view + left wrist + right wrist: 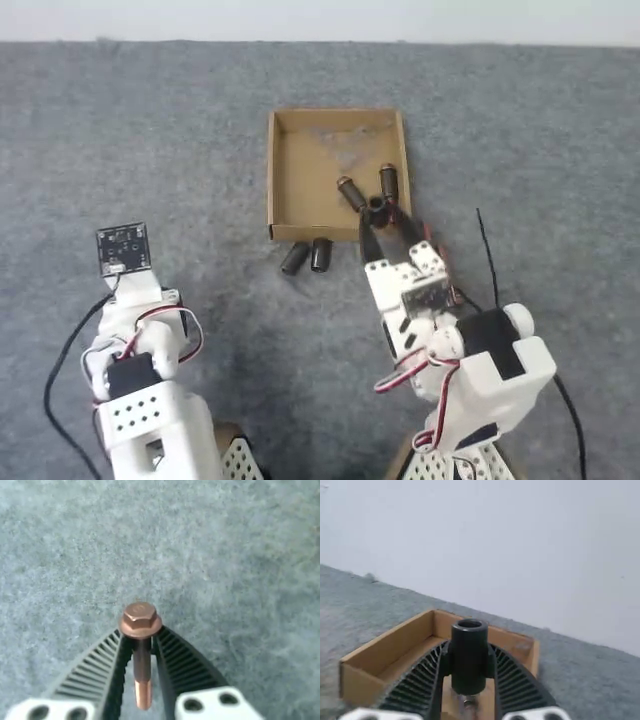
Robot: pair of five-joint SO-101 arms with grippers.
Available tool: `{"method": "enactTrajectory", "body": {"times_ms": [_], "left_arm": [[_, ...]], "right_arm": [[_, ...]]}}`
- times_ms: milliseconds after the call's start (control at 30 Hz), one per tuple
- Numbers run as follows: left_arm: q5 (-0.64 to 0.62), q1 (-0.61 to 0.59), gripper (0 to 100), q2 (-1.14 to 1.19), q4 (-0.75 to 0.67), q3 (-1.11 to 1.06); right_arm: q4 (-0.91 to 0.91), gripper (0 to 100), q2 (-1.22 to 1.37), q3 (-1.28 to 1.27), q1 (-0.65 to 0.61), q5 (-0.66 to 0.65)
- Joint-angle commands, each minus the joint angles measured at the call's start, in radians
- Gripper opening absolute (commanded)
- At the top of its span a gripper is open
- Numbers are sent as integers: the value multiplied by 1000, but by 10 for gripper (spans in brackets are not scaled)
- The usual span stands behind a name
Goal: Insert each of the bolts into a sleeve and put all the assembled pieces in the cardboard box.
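**Both claws loaded: bolt on the left, sleeve on the right**

The left claw [141, 635] is closed on a copper bolt [140, 619]. The shank is clamped between the ribbed fingers [95, 675], and the hex head is seated just past their tips. The grey counter [225, 555] is seen beyond it. In the high view the left arm [140, 350] is placed at the near left of the counter, well apart from the cardboard box [272, 180].

The right claw [468, 652] is clamped on a black sleeve [468, 635]. The sleeve is held upright, with its open bore seen at the upper end. In the high view this claw is placed over the box's near right corner, so the sleeve is held just inside the near wall.

Two assembled pieces [350, 192] [388, 180] are laid in the right half of the box, each a dark sleeve with a copper-coloured end. Both are near the held sleeve, but contact cannot be judged.

Two loose sleeves [294, 258] [321, 254] are laid on the counter just outside the box's near wall, side by side.

A small item is glimpsed under the held sleeve in the right wrist view and cannot be identified.
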State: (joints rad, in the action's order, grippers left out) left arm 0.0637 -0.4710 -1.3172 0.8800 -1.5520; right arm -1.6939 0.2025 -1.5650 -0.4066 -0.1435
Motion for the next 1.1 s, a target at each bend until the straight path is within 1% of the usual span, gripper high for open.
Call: {"method": "enactTrajectory", "body": {"times_ms": [0, 67, 200, 333, 533, 633, 700, 800, 867, 1000, 1067], "left_arm": [[9, 6, 12, -31, -34, 8], [9, 6, 12, -31, -34, 8], [9, 6, 12, -31, -31, 8], [9, 6, 12, -31, -34, 8], [9, 6, 12, -31, -35, 8], [6, 6, 12, -31, -37, 12], [3, 6, 12, -32, -86, 8], [-2, 6, 12, -32, -227, -18], [-57, 6, 12, -32, -304, -42], [-276, 6, 12, -32, -419, -44], [-356, 6, 12, -32, -450, -24]], "right_arm": [[-45, 6, -13, -61, -59, 14], [-45, 6, -13, -86, -104, 14], [-42, 6, -13, -86, -127, 14], [-41, 6, -13, -86, -134, 75], [-33, 6, -13, -86, -242, 78], [-13, 6, -13, -86, -265, 78], [-8, 6, -13, -84, -271, 78], [-5, 6, -5, -83, -271, 78], [-5, 6, -4, -83, -269, 78], [41, 6, -2, -83, -271, 78], [44, 6, -2, -83, -271, 78]]}}
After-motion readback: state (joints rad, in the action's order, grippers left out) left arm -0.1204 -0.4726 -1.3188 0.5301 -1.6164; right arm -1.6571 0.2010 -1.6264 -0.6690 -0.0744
